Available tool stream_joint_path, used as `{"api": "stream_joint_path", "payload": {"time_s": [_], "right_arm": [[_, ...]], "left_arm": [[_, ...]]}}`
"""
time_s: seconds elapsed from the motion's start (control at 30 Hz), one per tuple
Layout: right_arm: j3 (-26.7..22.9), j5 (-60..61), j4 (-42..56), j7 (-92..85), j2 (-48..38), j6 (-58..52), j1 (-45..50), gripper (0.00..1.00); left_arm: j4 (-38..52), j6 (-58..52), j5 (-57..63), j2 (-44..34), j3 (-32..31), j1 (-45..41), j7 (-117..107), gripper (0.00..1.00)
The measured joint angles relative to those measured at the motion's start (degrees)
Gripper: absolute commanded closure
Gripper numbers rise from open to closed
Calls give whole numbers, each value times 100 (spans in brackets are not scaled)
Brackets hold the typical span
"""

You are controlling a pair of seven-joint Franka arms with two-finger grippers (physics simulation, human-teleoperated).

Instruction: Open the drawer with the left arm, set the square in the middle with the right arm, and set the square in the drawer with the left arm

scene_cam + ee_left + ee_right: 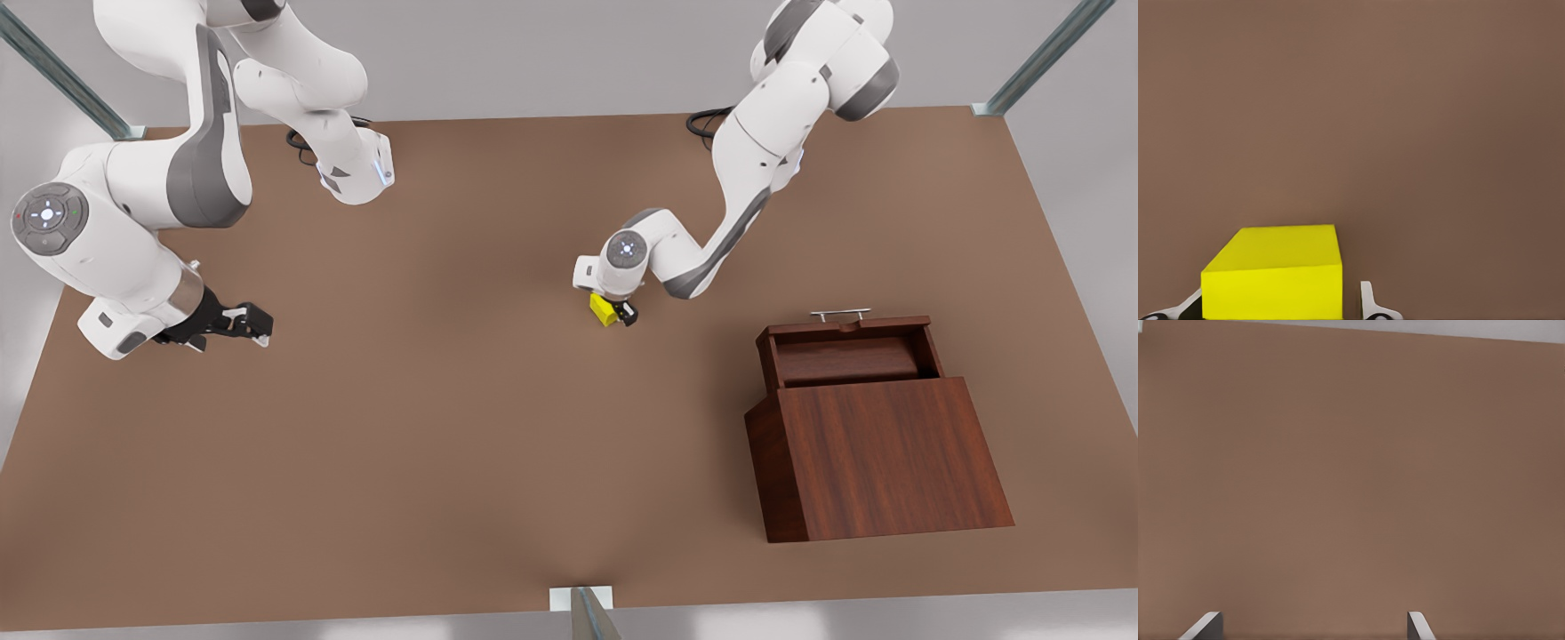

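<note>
The yellow square (604, 309) rests on the bare tabletop, the middle (498, 356), and fills the near part of the left wrist view as square (1275, 270). My left gripper (624, 313) is low over it on the front view's right arm. Its fingers (1367, 300) straddle the square with a small gap on one side, so it is open. The drawer (845, 356) is pulled out of the dark wood cabinet (880, 462), its silver handle (840, 313) facing the far side. My right gripper (242, 324) waits open at the front view's left, with its fingertips (1418, 625) wide apart over bare table.
The cabinet stands at the front view's right, between the middle and the table's right edge. Both arm bases (356, 169) sit along the far edge. A metal post (582, 609) stands at the near edge.
</note>
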Motion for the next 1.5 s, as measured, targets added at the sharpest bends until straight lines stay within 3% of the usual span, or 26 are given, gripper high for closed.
{"api": "stream_joint_path", "payload": {"time_s": [0.07,0.1,0.13,0.2,0.27,0.37,0.4,0.47,0.57,0.63,0.73,0.83,1.03,1.13,1.2,1.37,1.5], "right_arm": [[4,0,17,0,21,0,12,0],[4,0,49,0,21,-8,9,0],[1,0,57,0,13,-9,2,0],[12,0,62,0,20,-2,21,0],[12,0,53,0,22,0,96,0],[12,0,36,0,17,-6,127,0],[12,-5,35,0,13,-9,115,0],[13,-17,35,0,-21,-48,142,0],[12,-18,44,0,-6,-27,133,0],[13,-18,44,0,3,-26,148,0],[12,-18,44,0,13,-9,129,0],[13,-18,44,0,18,-9,134,0],[13,-9,53,0,22,2,130,0],[13,-9,53,0,30,9,134,0],[13,-9,44,0,22,0,131,0],[13,-9,26,0,30,9,134,0],[13,-10,9,0,30,79,137,0]], "left_arm": [[9,22,3,48,25,-24,-21,0],[10,34,3,59,33,-24,-45,12],[7,35,4,59,34,-24,-63,31],[10,27,42,57,74,-42,-82,39],[11,38,569,58,81,-45,-200,38],[23,28,3048,48,128,-48,-426,37],[23,30,3343,48,138,-47,-332,36],[20,31,2950,11,166,-42,-166,32],[18,38,383,6,170,-29,53,32],[19,31,-297,6,172,-30,-8,33],[19,-6,-69,0,185,-35,-141,33],[20,-53,1538,-69,188,-40,-277,33],[18,-76,527,-222,191,-24,-126,33],[10,-1408,131,-1410,404,-30,-812,33],[18,-1987,-206,-2276,789,25,-2851,33],[19,-2911,-639,-3259,1263,2214,-3026,33],[2,-2641,-696,-2956,1459,3581,-1886,32]]}}
